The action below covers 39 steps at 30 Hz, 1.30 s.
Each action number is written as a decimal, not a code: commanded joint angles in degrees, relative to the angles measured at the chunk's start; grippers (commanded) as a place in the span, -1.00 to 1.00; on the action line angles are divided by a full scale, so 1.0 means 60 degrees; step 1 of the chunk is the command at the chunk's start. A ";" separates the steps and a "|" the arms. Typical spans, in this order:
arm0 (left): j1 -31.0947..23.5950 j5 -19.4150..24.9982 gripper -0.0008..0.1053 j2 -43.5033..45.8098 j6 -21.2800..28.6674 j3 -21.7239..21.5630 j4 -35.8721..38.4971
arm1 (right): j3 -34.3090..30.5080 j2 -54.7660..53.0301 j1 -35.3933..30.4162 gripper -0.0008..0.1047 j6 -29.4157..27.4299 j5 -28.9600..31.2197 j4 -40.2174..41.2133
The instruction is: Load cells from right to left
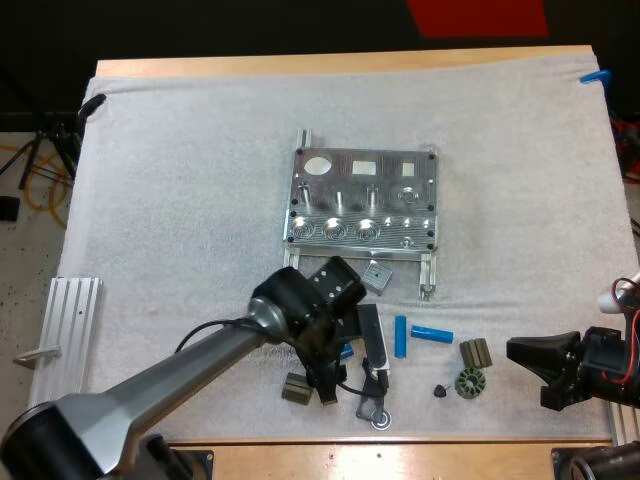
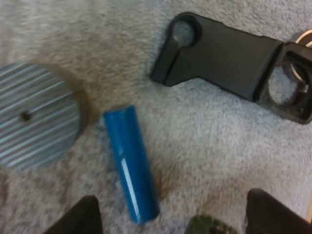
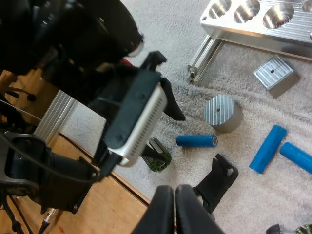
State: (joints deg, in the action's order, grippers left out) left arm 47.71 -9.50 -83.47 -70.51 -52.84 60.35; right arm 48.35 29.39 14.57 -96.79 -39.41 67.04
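Left wrist view: left hand [image 2: 171, 195], its two dark fingers [image 2: 78, 217] nearest the lens, spread wide and touching nothing. Cell A [image 2: 131, 183] lies flat on the mat [image 2: 204, 131], just ahead of the gap between them. Its long axis runs from beside the ribbed disc [image 2: 34, 122] back toward the fingers. A black bracket [image 2: 229, 63] lies beyond the cell, apart from it. A green part [image 2: 209, 225] shows between the fingers.

Right wrist view: right hand [image 3: 174, 195], fingers pressed together, holding nothing, with the bracket ahead of it. From this side the disc reads as a short round plug. Cell A lies just beside it, one end near the green part. Cell B [image 3: 267, 148] and cell C [image 3: 296, 156] lie close together, C's end near B's side. A grey block [image 3: 275, 75] sits between them and the fixture [image 3: 253, 19].

High view: the fixture stands mid-mat, with a row of round pockets along its near edge. The left hand hangs over the parts on the near side of the fixture, and its arm hides most of cell A. B's axis runs near to far. C's axis runs left to right, on B's right. The right hand is at the mat's right edge, well apart from the cells. The wood of the bench [image 1: 350, 65] shows past the mat.
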 commanded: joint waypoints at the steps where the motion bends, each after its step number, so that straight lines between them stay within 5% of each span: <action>1: 0.0102 0.0400 0.17 -0.0171 -0.0276 -0.0063 -0.0095 | 0.0090 0.0007 0.0013 -0.99 -0.0134 -0.0054 -0.0058; 21: 0.0098 0.0752 0.13 -0.1863 -0.1787 -0.0063 -0.0428 | 0.0090 0.0007 0.0013 -0.99 -0.0134 -0.0054 -0.0058; 39: 0.0098 0.0755 0.12 -0.2150 -0.1784 -0.0045 -0.0361 | 0.0090 0.0007 0.0013 -0.99 -0.0134 -0.0054 -0.0058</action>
State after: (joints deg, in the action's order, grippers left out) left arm 48.12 -5.82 -95.46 -80.55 -53.05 58.02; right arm 48.35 29.39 14.57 -96.79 -39.41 67.04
